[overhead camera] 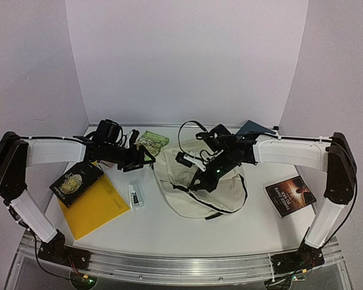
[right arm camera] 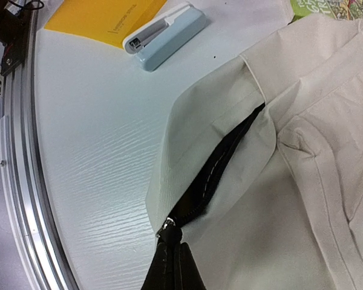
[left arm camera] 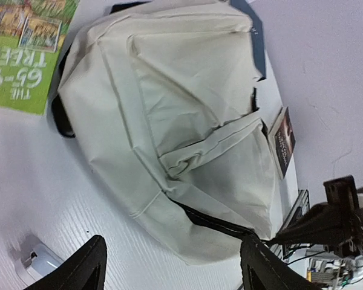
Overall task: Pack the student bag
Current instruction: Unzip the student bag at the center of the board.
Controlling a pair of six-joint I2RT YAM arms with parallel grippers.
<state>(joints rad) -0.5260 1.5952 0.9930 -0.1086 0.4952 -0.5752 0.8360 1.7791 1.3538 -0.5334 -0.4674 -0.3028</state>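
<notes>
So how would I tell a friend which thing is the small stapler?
Start at the big cream backpack in the middle of the white table. Between it and the yellow folder on its left lies the stapler. It is the only small chunky item, pale blue and white; the folder and the dark book nearby are flat.

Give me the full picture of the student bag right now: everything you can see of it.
The student bag is a large, soft backpack of cream fabric, lying flat and slumped at the middle of the table. A front pocket panel faces up. A black zipper runs along one seam, and the right gripper is shut on its end. The left gripper is open just off the bag, not touching it. A green book lies beside its far-left corner.
</notes>
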